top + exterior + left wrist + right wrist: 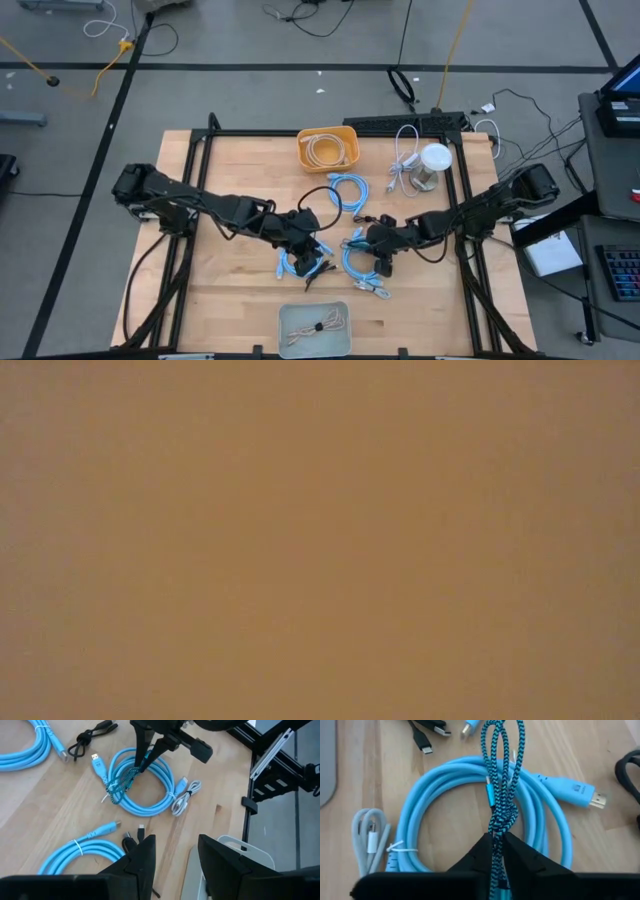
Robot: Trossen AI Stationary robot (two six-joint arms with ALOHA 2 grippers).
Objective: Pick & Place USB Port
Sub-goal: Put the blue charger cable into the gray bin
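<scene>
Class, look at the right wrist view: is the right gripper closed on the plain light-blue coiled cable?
No: the right gripper pinches the braided teal-and-black cable, which lies across the light-blue coil on the table.

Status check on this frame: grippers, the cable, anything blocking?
Right gripper shut on braided cable, over coiled blue cable. Left gripper open, empty, near grey tray. Small grey cable alongside; nothing blocking.

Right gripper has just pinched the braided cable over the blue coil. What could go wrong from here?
1. The braided teal-and-black cable lies across the light blue coil; lifting may drag or snag the coil.
2. The right gripper pinches several strands bundled together, so one could slip.
3. The left gripper hovers open nearby; the arms could crowd each other.
</scene>
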